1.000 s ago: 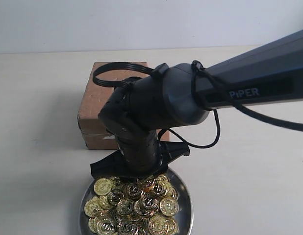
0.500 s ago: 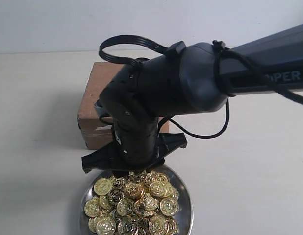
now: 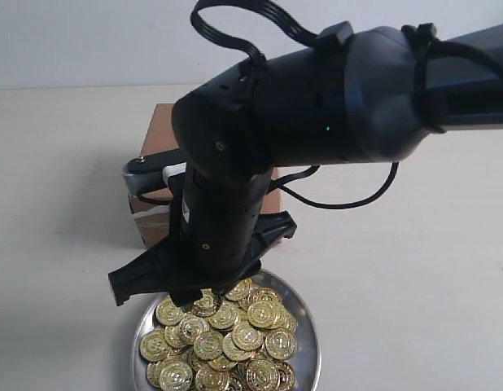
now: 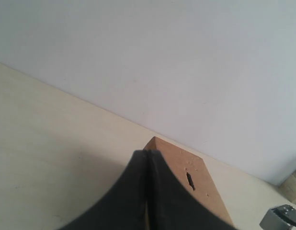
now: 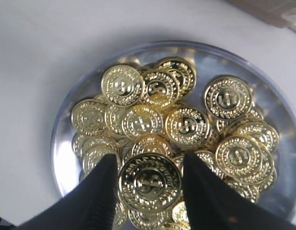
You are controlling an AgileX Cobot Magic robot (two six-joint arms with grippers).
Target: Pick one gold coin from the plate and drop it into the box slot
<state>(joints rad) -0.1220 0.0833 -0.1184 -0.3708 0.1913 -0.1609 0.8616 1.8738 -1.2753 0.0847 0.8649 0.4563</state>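
Observation:
A round silver plate (image 3: 310,358) at the front holds a heap of gold coins (image 3: 235,342). My right gripper (image 5: 149,157) hangs just above the heap, its two black fingers shut on the edges of one gold coin (image 5: 149,182), which shows larger than those lying on the plate (image 5: 277,112). In the exterior view the right arm covers most of the brown box (image 3: 158,134) behind the plate, and the slot is hidden there. My left gripper (image 4: 147,154) is shut and empty, pointing past the box (image 4: 176,160), whose dark slot (image 4: 190,180) shows on top.
The pale table (image 3: 64,244) runs wide on both sides of the box and plate, with a white wall (image 3: 89,41) behind. A black cable (image 3: 235,20) loops over the right arm's wrist.
My right arm has lifted up off the coin heap and come closer to the exterior camera, with the jaws at the same width. The left gripper stays shut.

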